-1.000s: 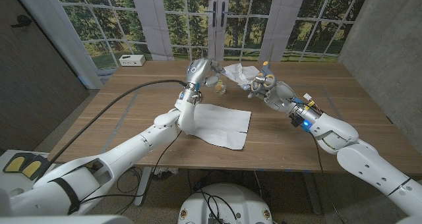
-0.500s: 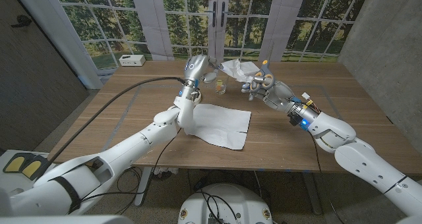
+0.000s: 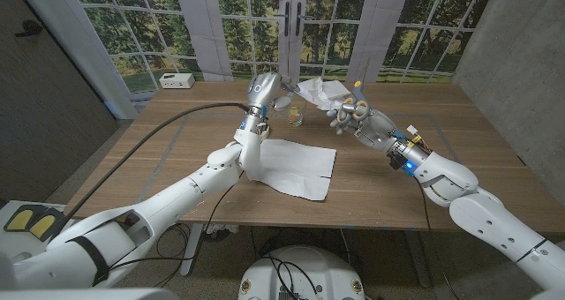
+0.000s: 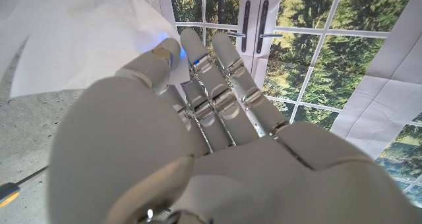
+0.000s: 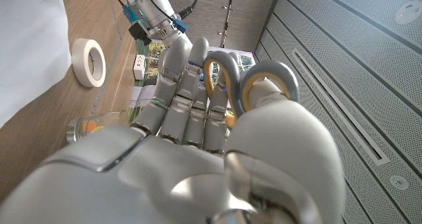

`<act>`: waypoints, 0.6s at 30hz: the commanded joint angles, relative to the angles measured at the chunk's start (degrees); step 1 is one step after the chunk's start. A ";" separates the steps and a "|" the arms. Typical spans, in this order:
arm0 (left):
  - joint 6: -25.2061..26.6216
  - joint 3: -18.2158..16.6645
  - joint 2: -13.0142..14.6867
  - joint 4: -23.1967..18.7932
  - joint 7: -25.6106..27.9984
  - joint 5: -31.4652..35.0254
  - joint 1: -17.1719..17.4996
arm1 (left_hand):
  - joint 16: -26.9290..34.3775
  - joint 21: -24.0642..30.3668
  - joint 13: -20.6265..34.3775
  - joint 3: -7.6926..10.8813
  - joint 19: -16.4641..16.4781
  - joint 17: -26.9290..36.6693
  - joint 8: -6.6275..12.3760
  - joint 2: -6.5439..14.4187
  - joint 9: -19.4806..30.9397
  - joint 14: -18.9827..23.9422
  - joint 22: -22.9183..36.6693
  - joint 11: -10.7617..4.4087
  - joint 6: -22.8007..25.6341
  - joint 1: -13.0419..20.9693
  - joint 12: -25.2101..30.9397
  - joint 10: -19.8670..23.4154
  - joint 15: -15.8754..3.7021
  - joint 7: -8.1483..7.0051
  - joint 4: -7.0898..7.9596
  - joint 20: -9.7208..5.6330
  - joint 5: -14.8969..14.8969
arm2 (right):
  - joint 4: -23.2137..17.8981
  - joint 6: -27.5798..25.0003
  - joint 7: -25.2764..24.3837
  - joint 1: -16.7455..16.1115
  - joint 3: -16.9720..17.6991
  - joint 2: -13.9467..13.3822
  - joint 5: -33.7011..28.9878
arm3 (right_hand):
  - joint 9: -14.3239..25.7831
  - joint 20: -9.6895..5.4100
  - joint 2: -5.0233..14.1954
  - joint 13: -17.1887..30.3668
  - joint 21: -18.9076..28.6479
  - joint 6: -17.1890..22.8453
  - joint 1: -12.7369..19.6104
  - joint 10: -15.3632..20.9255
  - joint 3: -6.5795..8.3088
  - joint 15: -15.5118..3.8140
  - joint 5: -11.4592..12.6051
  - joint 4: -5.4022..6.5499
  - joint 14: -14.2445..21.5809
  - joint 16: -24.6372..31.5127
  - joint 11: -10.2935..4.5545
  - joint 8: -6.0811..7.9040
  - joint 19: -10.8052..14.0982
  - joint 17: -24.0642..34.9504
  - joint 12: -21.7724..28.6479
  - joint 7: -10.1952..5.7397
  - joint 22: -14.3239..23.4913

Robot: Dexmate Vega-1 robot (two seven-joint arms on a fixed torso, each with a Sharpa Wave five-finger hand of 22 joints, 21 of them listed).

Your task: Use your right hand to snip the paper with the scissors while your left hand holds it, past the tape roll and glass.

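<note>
My left hand [image 3: 266, 87] is raised over the far middle of the table and pinches a crumpled white paper [image 3: 320, 92] between thumb and finger; the same paper [image 4: 79, 33] shows in the left wrist view above my left hand [image 4: 198, 138]. Just to the right of it, my right hand [image 3: 351, 115] grips the scissors [image 3: 359, 86], blades pointing up beside the paper's edge. Their yellow and grey handle rings [image 5: 249, 79] sit around the fingers of my right hand [image 5: 198, 138]. A small glass [image 3: 297, 116] stands below the paper. The tape roll [image 5: 88, 61] lies on the table.
A large white sheet [image 3: 296, 163] lies flat on the wooden table [image 3: 415, 185] near its front middle. A small white box [image 3: 177, 80] sits at the far left edge. A black cable runs along my left arm.
My left hand has lifted the paper slightly. My right hand with the scissors has stayed where it was.
</note>
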 commanded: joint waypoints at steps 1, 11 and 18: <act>0.75 0.12 0.57 -1.37 -0.52 0.63 0.62 | 0.26 0.38 3.78 0.32 -0.38 0.17 0.27 0.11 0.24 0.15 0.07 -0.95 0.07 -0.19 0.53 1.37 -0.08 0.10 0.12 -2.79 0.30 | -0.19 0.78 -0.44 -0.63 0.22 -0.17 -0.87 | -0.33 -7.72 1.58 1.41 0.51 -1.82 2.39 3.64 13.85 -9.28 0.01 4.04 3.15 0.48 -2.30 0.50 -0.70 1.17 0.69 2.95 0.13; 0.71 -0.07 1.00 -1.97 -0.58 0.79 1.27 | 0.32 0.59 3.90 0.36 -0.51 0.22 0.36 0.08 0.34 0.20 0.05 -0.95 0.04 -0.20 0.60 1.42 -0.10 -0.07 0.11 -2.73 0.32 | -0.46 0.87 -0.58 -1.11 0.06 -0.18 -0.89 | 2.77 -7.19 1.22 7.82 0.38 -3.08 -0.05 6.41 11.86 -8.90 0.85 6.75 2.03 0.57 -3.99 3.23 -2.45 5.48 3.62 -0.57 -0.17; 0.62 -0.52 1.59 -2.54 -0.58 0.80 1.72 | 0.34 0.73 3.98 0.39 -0.61 0.23 0.40 0.10 0.41 0.22 0.03 -0.95 -0.02 -0.26 0.63 1.41 -0.09 -0.14 0.15 -2.68 0.34 | -1.54 1.72 -3.19 -2.01 0.01 0.50 -2.10 | 1.32 -7.31 -0.87 12.84 0.74 2.05 -0.69 10.31 11.50 -8.92 2.63 5.69 4.24 1.01 -3.95 5.73 -1.07 8.42 7.22 -1.40 -0.27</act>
